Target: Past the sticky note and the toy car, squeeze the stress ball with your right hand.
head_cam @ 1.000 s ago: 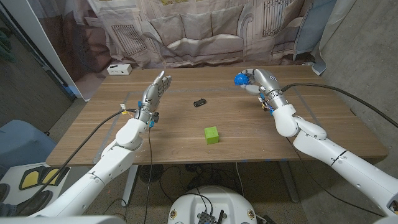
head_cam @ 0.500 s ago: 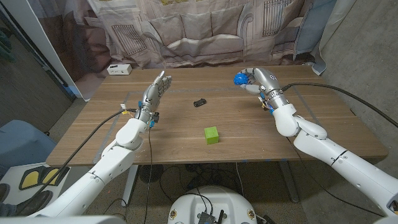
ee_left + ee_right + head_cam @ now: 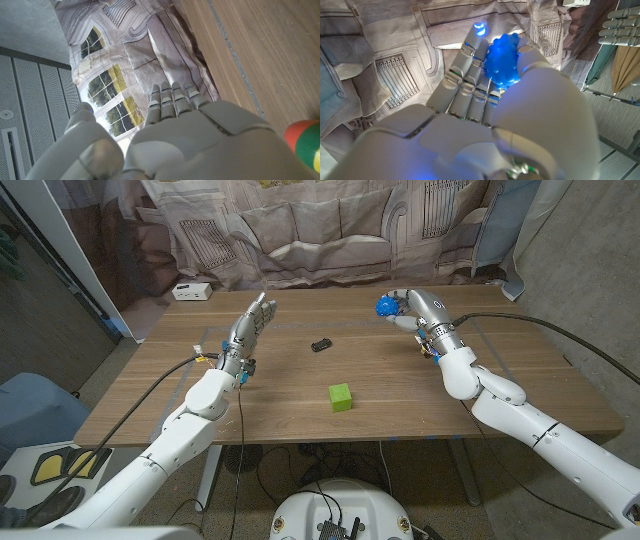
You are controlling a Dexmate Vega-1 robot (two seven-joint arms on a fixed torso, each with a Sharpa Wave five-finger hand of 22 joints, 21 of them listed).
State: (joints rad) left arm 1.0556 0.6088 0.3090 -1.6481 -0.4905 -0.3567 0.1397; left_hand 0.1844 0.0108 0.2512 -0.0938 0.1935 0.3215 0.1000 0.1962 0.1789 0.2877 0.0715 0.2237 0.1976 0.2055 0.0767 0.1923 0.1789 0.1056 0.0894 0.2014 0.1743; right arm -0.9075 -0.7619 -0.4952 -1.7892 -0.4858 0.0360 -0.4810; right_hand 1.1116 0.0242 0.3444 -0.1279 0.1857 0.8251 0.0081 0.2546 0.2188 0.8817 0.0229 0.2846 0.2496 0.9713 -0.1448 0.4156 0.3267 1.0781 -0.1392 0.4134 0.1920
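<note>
Even, soft indoor light with faint shadows on the worktop [image 3: 400, 385]; head view sharp. The right hand [image 3: 520, 100] looms blurred, tinted blue.

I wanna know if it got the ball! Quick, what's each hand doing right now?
Left hand: open, fingers straight, holding nothing.
Right hand: wrapped around the blue stress ball, holding it.

Knobbly rubbery stress ball [image 3: 503, 65], matt wooden table [image 3: 400, 395].
</note>
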